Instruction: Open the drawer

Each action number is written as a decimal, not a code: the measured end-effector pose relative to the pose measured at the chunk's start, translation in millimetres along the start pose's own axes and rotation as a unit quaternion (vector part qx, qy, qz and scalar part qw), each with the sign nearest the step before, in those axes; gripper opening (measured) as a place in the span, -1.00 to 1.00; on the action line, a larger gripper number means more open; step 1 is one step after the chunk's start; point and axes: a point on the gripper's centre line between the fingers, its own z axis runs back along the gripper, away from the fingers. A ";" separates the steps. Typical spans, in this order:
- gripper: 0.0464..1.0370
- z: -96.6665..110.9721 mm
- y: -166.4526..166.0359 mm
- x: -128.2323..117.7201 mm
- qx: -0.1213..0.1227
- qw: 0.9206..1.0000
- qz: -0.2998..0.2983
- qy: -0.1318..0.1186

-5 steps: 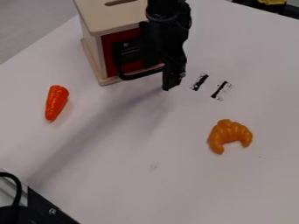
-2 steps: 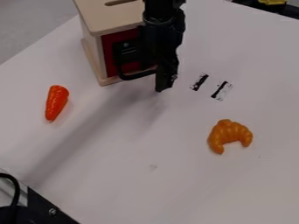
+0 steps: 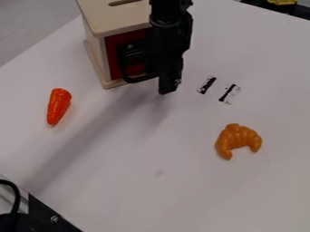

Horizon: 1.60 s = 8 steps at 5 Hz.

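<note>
"What's moved?"
"The tool [image 3: 169, 86], slightly left. I can't tell if it's spread or pressed together."
"Left to right?"
"One carrot [image 3: 59, 106]; one wooden box [image 3: 112, 21] holding one red-fronted drawer [image 3: 113, 56], its single handle [image 3: 138, 79] beside the tool; two black marks [image 3: 207, 85]; one croissant [image 3: 237, 137]."

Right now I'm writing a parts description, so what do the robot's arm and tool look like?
The arm is black, with a rounded section near the top of the view and blockier parts below. The tool is black too, long and narrow, with small pale specks near its lower end.
</note>
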 end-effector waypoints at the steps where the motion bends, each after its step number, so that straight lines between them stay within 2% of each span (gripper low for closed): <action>1: -0.21 -1.9 3.0 -0.5 -0.007 1.000 0.002 -0.003; 2: -0.69 -1.9 2.9 -0.4 -0.007 1.000 0.001 -0.003; 3: -0.87 -1.9 3.3 -0.8 -0.006 1.000 0.000 -0.002; 4: -0.88 -3.3 -0.5 1.2 -0.001 1.000 -0.012 -0.002; 5: -0.88 -4.6 -5.3 2.1 0.009 1.000 -0.020 0.009; 8: -0.89 -4.6 -29.0 3.9 0.015 0.999 -0.042 0.019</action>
